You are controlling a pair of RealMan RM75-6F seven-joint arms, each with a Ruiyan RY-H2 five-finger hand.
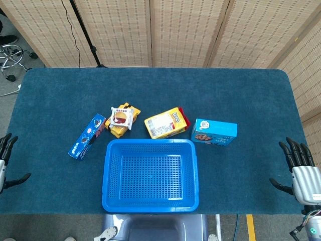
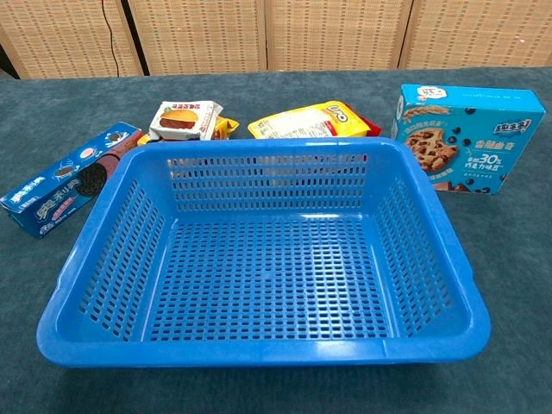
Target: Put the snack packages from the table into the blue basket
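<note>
The blue basket (image 1: 150, 174) (image 2: 267, 250) stands empty at the table's near middle. Behind it lie the snacks: a dark blue cookie box (image 1: 87, 136) (image 2: 67, 178) at the left, a white packet (image 1: 121, 118) (image 2: 184, 120) on top of a yellow one (image 1: 119, 128), a yellow pack (image 1: 164, 123) (image 2: 309, 121) in the middle, and a light blue cookie box (image 1: 214, 131) (image 2: 467, 138) at the right. My left hand (image 1: 6, 161) is at the table's left edge, fingers apart, holding nothing. My right hand (image 1: 301, 170) is at the right edge, also open. The chest view shows neither hand.
The table (image 1: 155, 90) has a dark blue-green cloth. Woven folding screens (image 1: 175, 30) stand behind it. An office chair base (image 1: 12, 57) and a dark stand pole are at the back left.
</note>
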